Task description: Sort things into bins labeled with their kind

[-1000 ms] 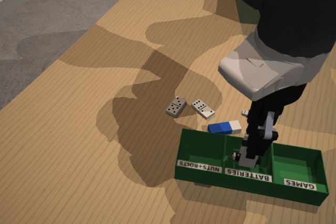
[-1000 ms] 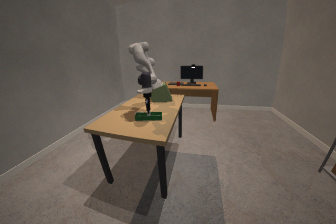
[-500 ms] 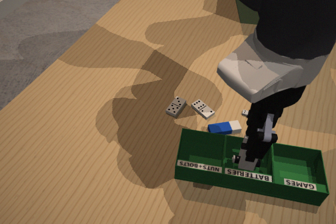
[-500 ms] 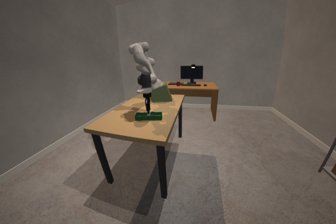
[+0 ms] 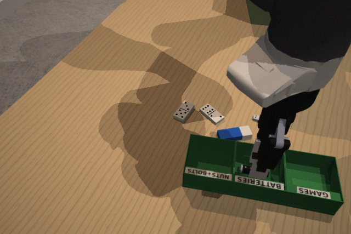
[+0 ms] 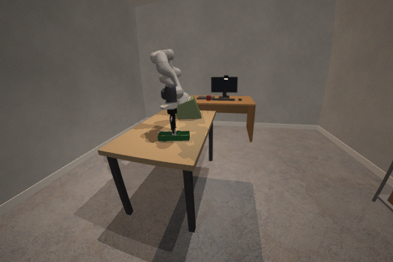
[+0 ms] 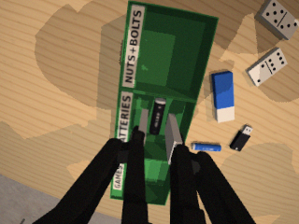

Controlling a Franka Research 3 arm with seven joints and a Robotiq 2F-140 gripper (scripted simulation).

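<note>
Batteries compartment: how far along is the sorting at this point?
Done: one black battery lies in the BATTERIES compartment. In hand: nothing; the gripper stands parted around it. Left: blue battery and two dominoes, outside the bin. Eraser and USB stick likely stay out.
</note>
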